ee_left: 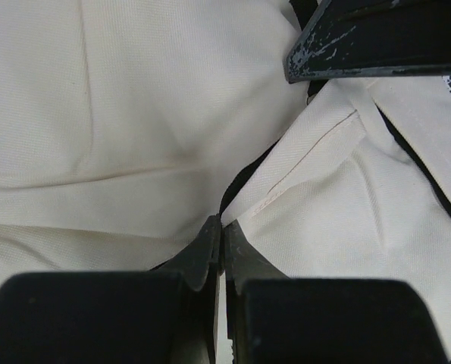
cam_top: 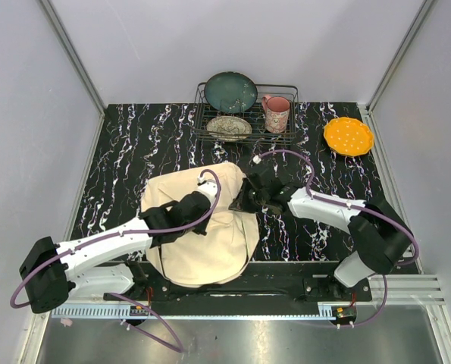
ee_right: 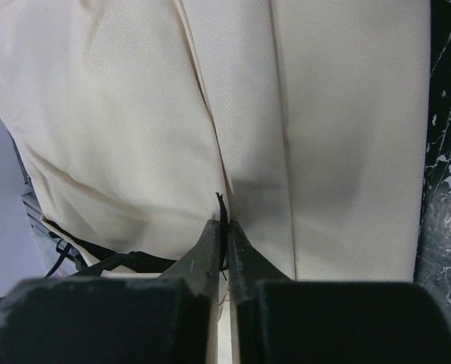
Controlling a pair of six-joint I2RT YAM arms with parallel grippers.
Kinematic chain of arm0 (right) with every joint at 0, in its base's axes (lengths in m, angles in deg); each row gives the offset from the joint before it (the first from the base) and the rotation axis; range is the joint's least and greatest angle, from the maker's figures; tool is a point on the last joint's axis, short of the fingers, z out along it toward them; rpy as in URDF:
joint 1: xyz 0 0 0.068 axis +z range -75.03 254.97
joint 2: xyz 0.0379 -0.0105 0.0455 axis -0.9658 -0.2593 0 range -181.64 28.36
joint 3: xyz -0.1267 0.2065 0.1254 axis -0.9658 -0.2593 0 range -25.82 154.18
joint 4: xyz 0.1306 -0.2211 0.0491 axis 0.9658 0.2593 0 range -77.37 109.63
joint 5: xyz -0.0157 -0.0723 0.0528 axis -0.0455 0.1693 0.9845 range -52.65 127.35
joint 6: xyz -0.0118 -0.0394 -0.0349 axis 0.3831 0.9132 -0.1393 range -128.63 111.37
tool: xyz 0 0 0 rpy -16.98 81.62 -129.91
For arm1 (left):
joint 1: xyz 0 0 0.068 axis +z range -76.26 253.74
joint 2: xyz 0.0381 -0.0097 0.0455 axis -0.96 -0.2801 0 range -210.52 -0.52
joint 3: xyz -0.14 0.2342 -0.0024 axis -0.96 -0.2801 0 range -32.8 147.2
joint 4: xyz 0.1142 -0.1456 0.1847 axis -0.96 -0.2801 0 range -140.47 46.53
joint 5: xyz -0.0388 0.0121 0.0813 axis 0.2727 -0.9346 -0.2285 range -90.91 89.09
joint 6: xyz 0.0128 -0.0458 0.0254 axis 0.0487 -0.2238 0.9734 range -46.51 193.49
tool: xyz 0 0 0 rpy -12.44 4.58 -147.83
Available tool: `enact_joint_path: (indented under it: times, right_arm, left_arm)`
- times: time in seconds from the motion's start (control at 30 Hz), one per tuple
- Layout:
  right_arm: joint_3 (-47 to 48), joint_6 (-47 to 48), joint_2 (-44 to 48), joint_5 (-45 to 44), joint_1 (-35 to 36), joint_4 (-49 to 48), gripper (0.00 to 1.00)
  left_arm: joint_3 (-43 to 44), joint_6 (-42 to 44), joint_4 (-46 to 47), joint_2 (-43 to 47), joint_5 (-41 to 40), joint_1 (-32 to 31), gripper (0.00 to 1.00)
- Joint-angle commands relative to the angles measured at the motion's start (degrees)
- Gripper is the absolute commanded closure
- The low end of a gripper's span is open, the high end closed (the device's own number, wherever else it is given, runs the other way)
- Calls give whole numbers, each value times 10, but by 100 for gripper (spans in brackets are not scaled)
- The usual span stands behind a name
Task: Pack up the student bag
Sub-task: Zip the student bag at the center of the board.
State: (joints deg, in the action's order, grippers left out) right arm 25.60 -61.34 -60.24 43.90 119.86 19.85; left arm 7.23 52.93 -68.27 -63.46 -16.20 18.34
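Pale grey walls (cam_top: 210, 45) enclose a black marbled table (cam_top: 134, 152).

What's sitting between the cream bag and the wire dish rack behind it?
Nothing. The top view shows only a bare strip of black marbled table between the bag and the rack.

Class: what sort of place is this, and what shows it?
Probably a robot test cell: two arms bolted to a marbled table, bare white walls around it, and a student bag and dish rack as props.
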Motion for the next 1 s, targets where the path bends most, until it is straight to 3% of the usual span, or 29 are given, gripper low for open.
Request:
enact_joint_path:
  times: [0.0,0.3,0.7,0.97]
  right_arm:
    - [42,8,-1,-29,13,1,100]
    - [50,85,77,-235,12,113,100]
    - [45,97,63,-338,11,174,100]
    - [40,103,114,-394,-8,192,100]
  left_arm:
    - [-2,1,9,18,6,-2,100]
    - [-4,-10,-3,18,-16,-2,100]
    - [-3,-22,-22,19,-40,-2,100]
    - [6,-21,-20,9,-33,-2,100]
